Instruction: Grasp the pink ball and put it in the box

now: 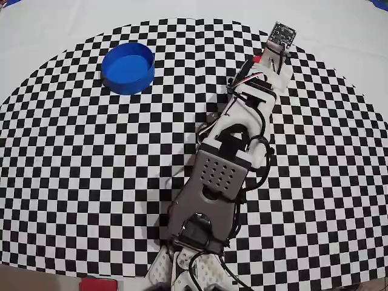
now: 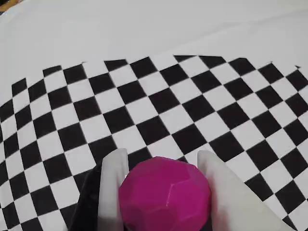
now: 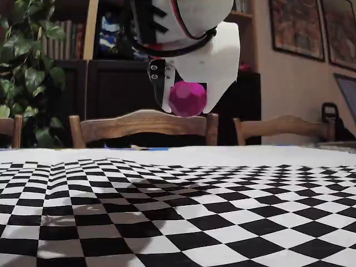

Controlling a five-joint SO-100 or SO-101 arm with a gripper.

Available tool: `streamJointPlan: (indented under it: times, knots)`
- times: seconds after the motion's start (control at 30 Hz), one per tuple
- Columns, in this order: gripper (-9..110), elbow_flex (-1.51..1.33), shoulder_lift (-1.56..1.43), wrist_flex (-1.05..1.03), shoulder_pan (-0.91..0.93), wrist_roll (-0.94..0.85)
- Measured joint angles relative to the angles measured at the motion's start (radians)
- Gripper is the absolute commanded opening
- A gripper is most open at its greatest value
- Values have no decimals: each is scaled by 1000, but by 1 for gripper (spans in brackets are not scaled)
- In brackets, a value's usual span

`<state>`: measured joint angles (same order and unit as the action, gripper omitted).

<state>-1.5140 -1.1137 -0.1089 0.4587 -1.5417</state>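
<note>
I see the small faceted magenta-pink ball [image 2: 164, 195] at the bottom centre of the wrist view, pinched between the two white plastic fingers [image 2: 113, 187] of the gripper [image 2: 163, 161], one finger pressed against each side of it. In the fixed view the same pink ball [image 3: 187, 98] sits in the upper middle of the frame, clamped in the gripper [image 3: 189, 108] and hanging clear above the black-and-white checkered cloth [image 3: 233, 222], with a soft shadow on the squares below it. So the pincer is closed down to the ball's width and has firm hold of it.

From overhead, I see the white and grey arm [image 1: 221, 170] stretching from the bottom centre of the frame up towards the upper right, where its tip lies near the curved edge of the checkered cloth [image 1: 91, 182]. The ball itself is hidden under the wrist there. The round bright blue shallow tub [image 1: 127, 68] stands in the upper left, well apart from the arm's tip.

Behind the table, the fixed view shows wooden chair backs [image 3: 144, 125] and a leafy green plant [image 3: 22, 72] at the left edge.
</note>
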Motion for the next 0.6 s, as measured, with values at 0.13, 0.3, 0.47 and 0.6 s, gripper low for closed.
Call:
streamJointPlan:
  times: [0.13, 0.3, 0.47, 0.6]
  knots:
    - [0, -61, -72, 0, 0, 0]
    - [0, -153, -164, 0, 8, 0]
    - [0, -232, -238, 18, 9, 0]
    - [0, -259, -275, 20, 9, 0]
